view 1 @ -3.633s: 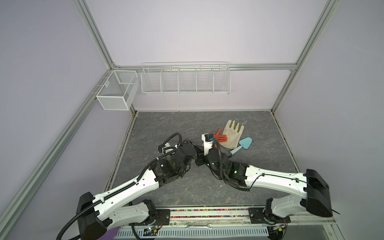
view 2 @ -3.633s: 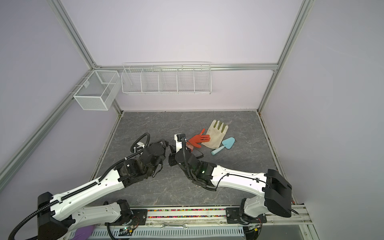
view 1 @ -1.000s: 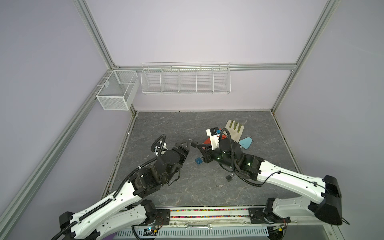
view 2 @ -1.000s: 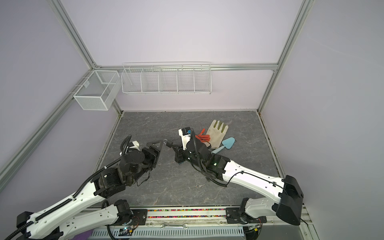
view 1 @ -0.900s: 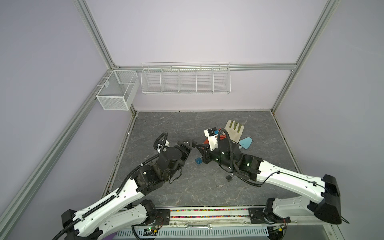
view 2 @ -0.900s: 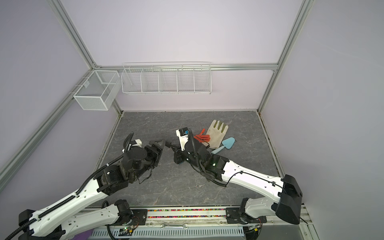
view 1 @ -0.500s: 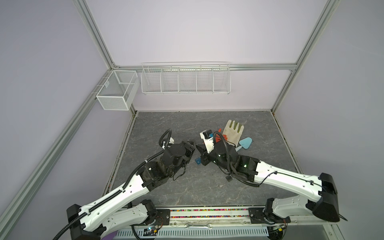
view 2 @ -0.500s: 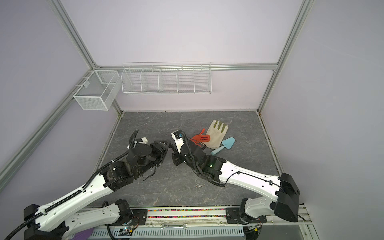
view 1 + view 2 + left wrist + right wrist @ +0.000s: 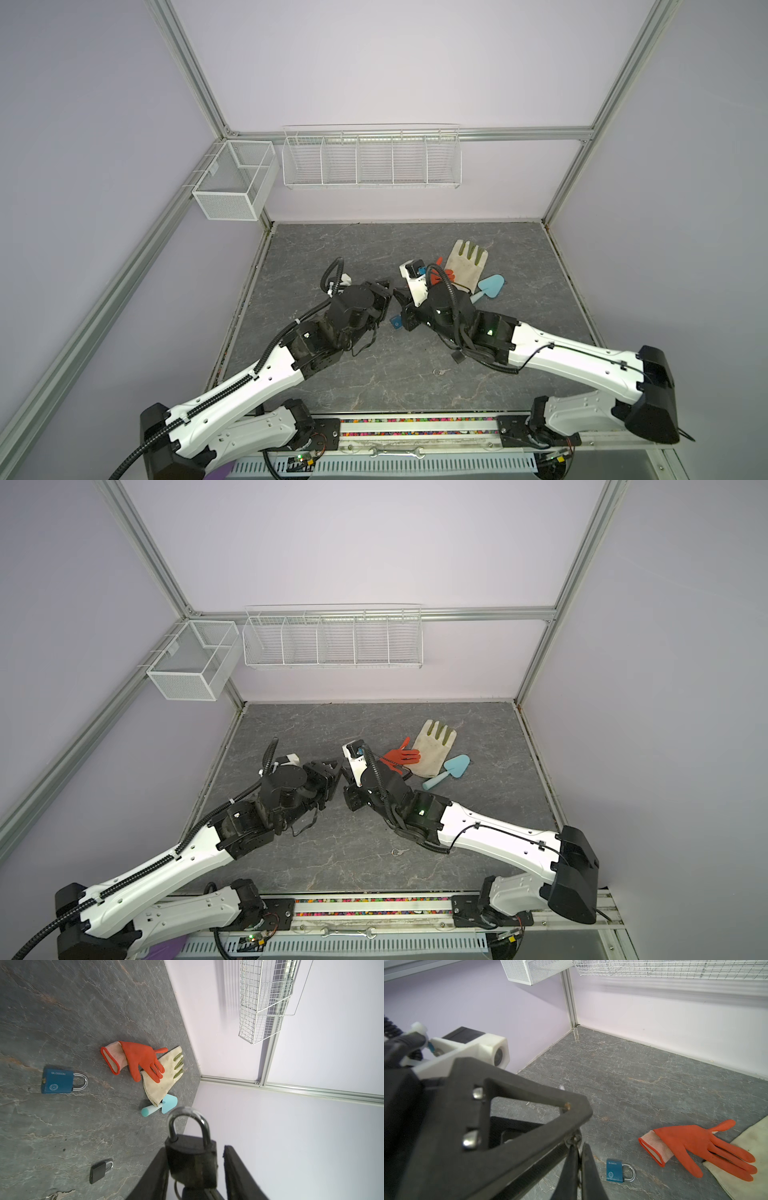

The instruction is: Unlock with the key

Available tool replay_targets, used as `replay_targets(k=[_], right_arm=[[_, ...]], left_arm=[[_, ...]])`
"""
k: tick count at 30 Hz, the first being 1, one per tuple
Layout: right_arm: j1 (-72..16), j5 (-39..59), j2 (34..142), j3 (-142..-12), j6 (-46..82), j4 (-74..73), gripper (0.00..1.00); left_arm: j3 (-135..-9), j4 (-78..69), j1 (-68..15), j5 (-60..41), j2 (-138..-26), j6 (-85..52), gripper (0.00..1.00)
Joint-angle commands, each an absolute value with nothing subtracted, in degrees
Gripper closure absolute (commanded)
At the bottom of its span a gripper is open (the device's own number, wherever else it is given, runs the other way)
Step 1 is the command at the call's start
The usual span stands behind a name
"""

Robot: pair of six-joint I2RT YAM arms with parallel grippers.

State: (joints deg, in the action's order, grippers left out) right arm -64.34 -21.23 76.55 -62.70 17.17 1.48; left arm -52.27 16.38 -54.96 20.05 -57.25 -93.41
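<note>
Pinching the key (image 9: 576,1140) with our right end effector (image 9: 579,1147); left end effector (image 9: 195,1148) loosely straddles the black padlock (image 9: 191,1162).

- The table (image 9: 324,249) is a flat top of dark grey stone pattern with pale veins, closed in by walls on the left, right and far sides.
- A blue padlock (image 9: 395,323) lies flat near the middle.
- A small black padlock (image 9: 99,1171) lies flat nearer and to the right of the blue one, well apart from it.
- A loose key (image 9: 438,372) on a small ring lies nearest of all, near the middle.
- An orange glove (image 9: 401,756) lies far right of the middle, its fingers over a cream glove (image 9: 434,746) with green fingertips.
- A light blue trowel (image 9: 451,771) lies touching the cream glove's cuff, on its right.
</note>
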Motion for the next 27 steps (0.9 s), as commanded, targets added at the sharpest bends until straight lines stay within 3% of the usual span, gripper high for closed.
replay_targets(k=[1, 20, 27], right_arm=[[-64.8, -21.8, 76.9, -63.6, 17.7, -1.1, 0.93], [-64.4, -20.5, 76.9, -62.4, 20.4, -2.5, 0.94], [-64.3, -19.4, 77.4, -62.3, 20.6, -2.5, 0.93]], left_arm=[[-51.2, 14.0, -54.8, 20.2, -57.1, -95.5, 0.57], [-47.5, 11.8, -54.7, 24.3, -55.6, -99.9, 0.62], [-47.0, 9.5, -54.7, 24.7, -56.0, -100.4, 0.60]])
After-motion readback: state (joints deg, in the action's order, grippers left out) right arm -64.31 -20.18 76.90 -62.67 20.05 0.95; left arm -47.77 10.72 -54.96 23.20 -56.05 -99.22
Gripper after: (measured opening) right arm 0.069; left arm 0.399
